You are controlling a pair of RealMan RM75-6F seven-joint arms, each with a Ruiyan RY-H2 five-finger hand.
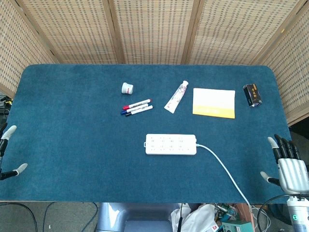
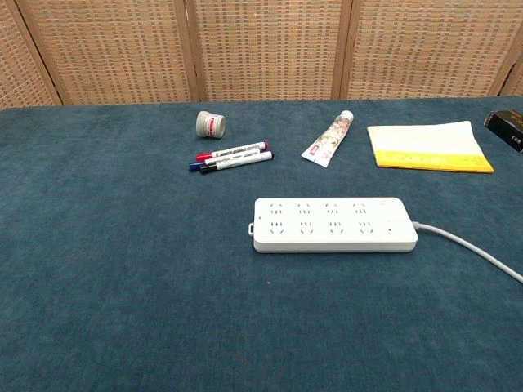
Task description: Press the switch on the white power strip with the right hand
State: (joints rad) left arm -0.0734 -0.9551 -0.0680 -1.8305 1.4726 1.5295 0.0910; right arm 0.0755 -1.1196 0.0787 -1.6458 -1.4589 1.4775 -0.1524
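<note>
Head view shows the desk (image 1: 72, 159), covered in blue cloth, carrying everything listed here. The white power strip (image 1: 171, 144) lies flat near the middle, nearer the front edge than the back, its long side parallel to that edge. Its cord (image 1: 227, 174) leaves the right end and runs off the front edge toward the right corner. The switch itself is too small to pick out with certainty; it appears to sit at the cord end.

The right hand (image 1: 288, 162) hangs at the right edge near the front corner, fingers released and spread, grasping nothing, well apart from the strip. The left hand (image 1: 7, 154) shows only as fingertips at the left edge; they look apart and hold nothing.

Risks, as judged: the strip rests loose on cloth, so a slanted press could slide it rather than trip the switch. The cord lies between hand and strip; a low approach could snag it and drag the strip. A broad finger could land on sockets instead of the switch.

Toward the back edge lie a yellow and white pad (image 1: 214, 102), a tube (image 1: 176, 96), three markers (image 1: 136, 107) and a dark box (image 1: 252, 94) near the right corner.

Containers: one small white jar (image 1: 127, 88), left of centre; its contents cannot be seen.
</note>
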